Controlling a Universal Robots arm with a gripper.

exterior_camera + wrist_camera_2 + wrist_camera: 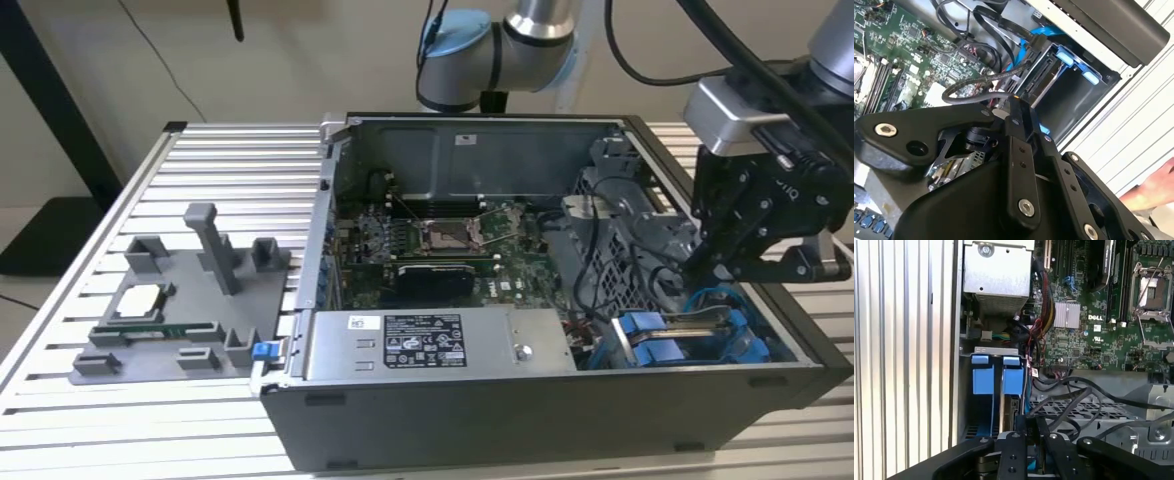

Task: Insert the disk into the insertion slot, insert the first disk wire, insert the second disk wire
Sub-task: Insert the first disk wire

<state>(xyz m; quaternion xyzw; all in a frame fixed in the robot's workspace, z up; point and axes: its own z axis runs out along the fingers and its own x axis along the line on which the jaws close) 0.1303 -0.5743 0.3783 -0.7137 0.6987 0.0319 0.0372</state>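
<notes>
Our end effector [1032, 425] is pinched narrow, seemingly on a black wire [979, 81] beside the disk [1011, 412], which sits in its slot [1004, 352]. We should line the wire up squarely and press gently.

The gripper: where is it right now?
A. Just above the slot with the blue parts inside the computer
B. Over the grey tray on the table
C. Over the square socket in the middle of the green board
A: in the exterior view the gripper hangs just above the insertion slot with its blue fittings, at the end of the computer case on the exterior view's right.
</notes>
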